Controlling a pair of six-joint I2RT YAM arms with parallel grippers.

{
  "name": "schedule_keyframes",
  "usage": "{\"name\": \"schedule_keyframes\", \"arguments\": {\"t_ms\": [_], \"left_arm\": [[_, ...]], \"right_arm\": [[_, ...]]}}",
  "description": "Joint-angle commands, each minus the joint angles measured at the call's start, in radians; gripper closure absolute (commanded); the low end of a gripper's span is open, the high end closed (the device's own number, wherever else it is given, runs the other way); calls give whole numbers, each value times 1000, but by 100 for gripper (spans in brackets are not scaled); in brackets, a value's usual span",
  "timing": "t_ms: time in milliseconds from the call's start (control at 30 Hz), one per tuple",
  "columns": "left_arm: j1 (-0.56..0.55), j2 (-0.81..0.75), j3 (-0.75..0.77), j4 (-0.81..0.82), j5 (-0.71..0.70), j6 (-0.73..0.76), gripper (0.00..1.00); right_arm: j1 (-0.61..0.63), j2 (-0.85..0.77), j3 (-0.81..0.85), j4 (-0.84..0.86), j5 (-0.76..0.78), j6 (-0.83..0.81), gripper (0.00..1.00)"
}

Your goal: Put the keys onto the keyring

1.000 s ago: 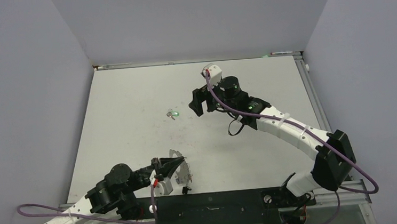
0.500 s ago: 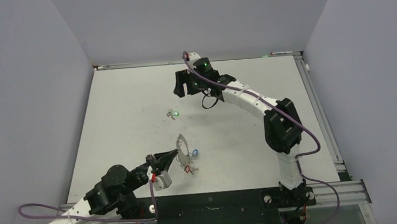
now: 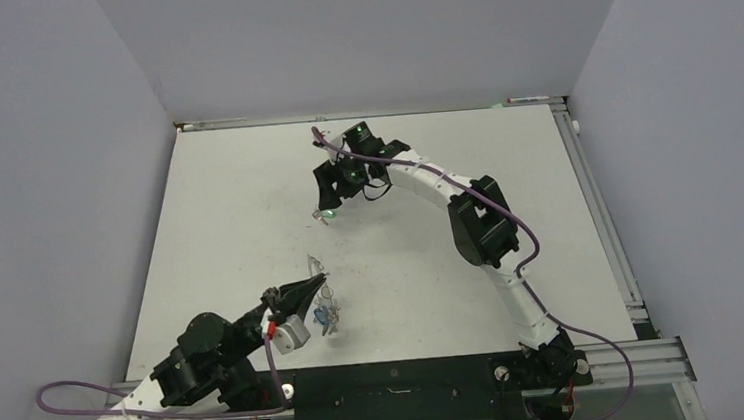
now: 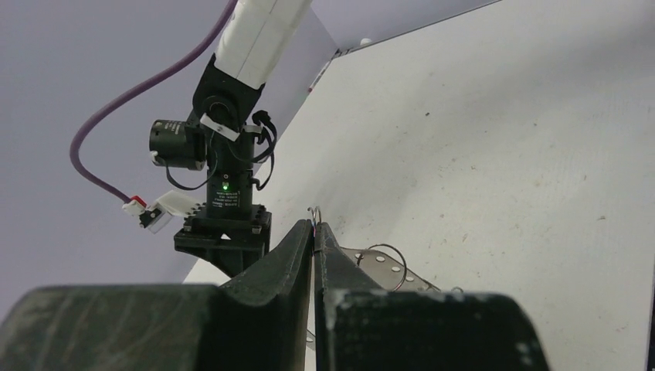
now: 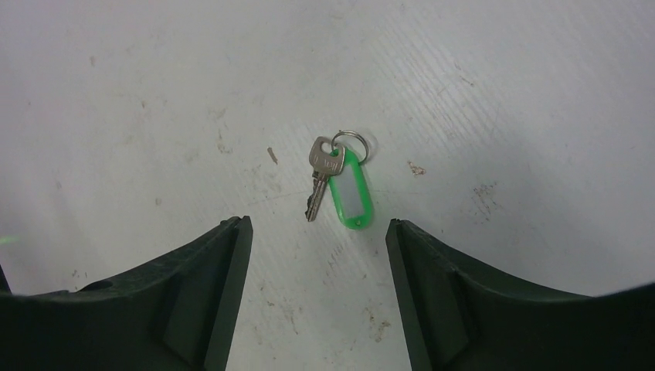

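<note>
Top: left gripper (image 3: 314,284) is gripping the keyring (image 3: 320,274) near the table's (image 3: 227,201) near edge; right gripper (image 3: 325,204) is hovering over the green key (image 3: 324,215) mid-table. Left wrist: fingers (image 4: 282,251) are pinching the ring's wire. Right wrist: fingers (image 5: 208,294) are standing wide either side of the key.

I stand in a robotics lab test cell. My white surface (image 3: 227,201) is scuffed and speckled, and plain lavender-grey panels (image 3: 46,196) box it in at nine, twelve and three o'clock. Bare aluminium rails (image 3: 600,202) run along its edge at three o'clock and at six o'clock, where my two white-and-black arms (image 3: 515,289) are bolted side by side. Purple cables (image 3: 111,391) trail loose from the arms, and a green status light (image 4: 225,186) glows on a wrist joint.
</note>
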Motion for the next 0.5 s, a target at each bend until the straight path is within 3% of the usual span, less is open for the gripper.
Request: {"name": "schedule_keyframes", "arguments": {"t_ms": [0, 167, 233, 467], "left_arm": [[17, 33, 41, 103, 50, -81, 100], [136, 68, 21, 204, 229, -187, 100], [176, 79, 14, 238, 273, -210, 100], [195, 90, 10, 241, 302, -206, 100]], "right_arm": [[-33, -4, 52, 11, -170, -197, 34], [-51, 67, 108, -3, -257, -287, 35], [-50, 94, 127, 13, -259, -285, 44], [-10, 131, 144, 61, -225, -255, 52]]}}
